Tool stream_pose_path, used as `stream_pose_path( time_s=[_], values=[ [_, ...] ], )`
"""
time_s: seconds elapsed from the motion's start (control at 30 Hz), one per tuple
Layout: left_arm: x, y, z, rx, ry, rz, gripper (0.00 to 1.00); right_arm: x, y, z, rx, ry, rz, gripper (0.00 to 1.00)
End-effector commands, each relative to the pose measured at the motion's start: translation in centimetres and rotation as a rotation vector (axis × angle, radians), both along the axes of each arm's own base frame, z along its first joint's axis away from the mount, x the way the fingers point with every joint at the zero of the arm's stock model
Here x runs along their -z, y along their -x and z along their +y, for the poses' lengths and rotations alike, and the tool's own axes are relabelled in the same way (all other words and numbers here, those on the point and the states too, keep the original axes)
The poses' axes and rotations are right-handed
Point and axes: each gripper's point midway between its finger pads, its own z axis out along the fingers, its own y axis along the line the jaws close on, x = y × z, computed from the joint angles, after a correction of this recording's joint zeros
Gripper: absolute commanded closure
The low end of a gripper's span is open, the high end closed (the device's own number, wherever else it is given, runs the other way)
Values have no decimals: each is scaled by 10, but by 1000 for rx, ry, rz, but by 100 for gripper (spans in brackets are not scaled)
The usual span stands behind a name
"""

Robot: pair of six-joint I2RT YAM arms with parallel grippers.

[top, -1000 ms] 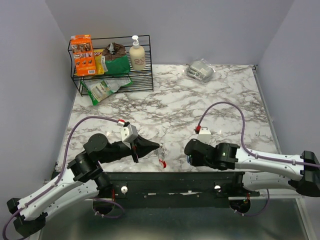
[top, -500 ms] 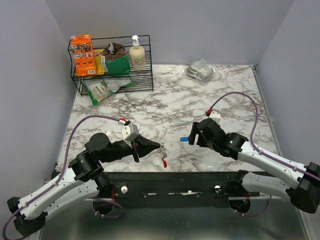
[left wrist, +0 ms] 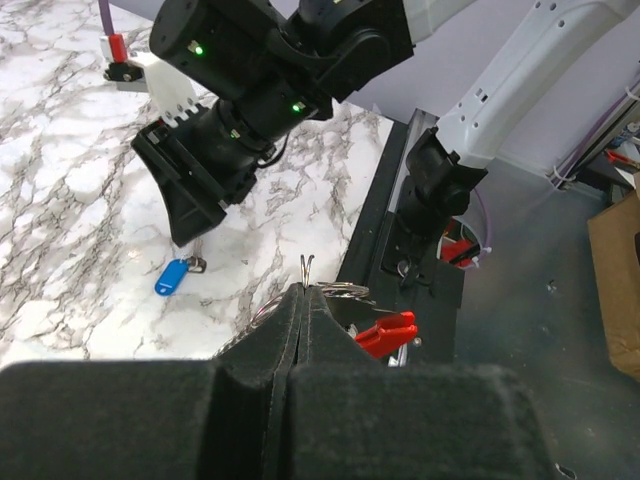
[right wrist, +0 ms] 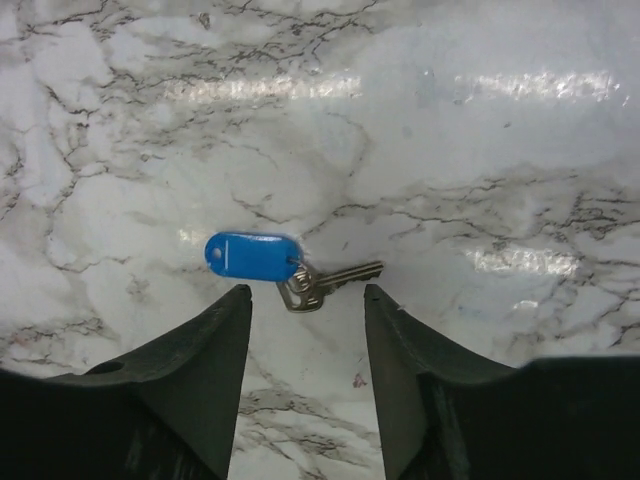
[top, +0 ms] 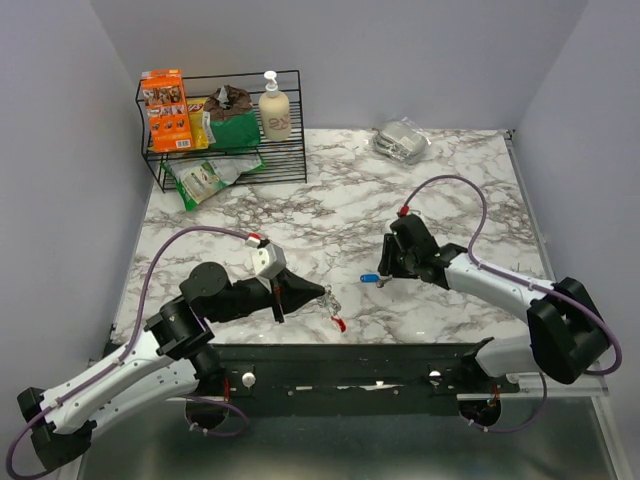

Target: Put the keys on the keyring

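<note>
The keyring (top: 334,312) is held pinched in the fully closed left gripper (top: 318,293) by the table's (top: 450,170) near edge; the blue-headed key (right wrist: 250,256) is seen flat on bare marble before the right gripper (right wrist: 305,292), whose jaws are spread wide and empty

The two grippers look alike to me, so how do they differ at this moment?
The left gripper is shut, jaws pressed together; the right gripper is open, jaws apart. The left gripper holds the keyring, whose red clip hangs below it; the right gripper holds nothing and points down at the blue-headed key lying on the table. Both have the same black two-finger build.
</note>
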Motion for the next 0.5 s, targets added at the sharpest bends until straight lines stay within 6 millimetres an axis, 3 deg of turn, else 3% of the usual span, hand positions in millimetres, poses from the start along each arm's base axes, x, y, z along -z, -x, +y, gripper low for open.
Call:
stream_pose_path(
  time_s=[0.0, 0.17, 0.3, 0.47],
  values=[
    [-9, -3, -3, -8, 43, -17, 100, -16, -27, 16, -51, -108, -55, 48],
    [-2, -4, -6, -5, 25, 0, 100, -9, -35, 20, -70, -117, -22, 54],
    [-6, -6, -10, -1, 40, -6, 100, 2, -29, 28, -108, -141, 36, 57],
    [-5, -6, -12, 7, 39, 0, 100, 12, -23, 23, -109, -114, 59, 60]
  ],
)
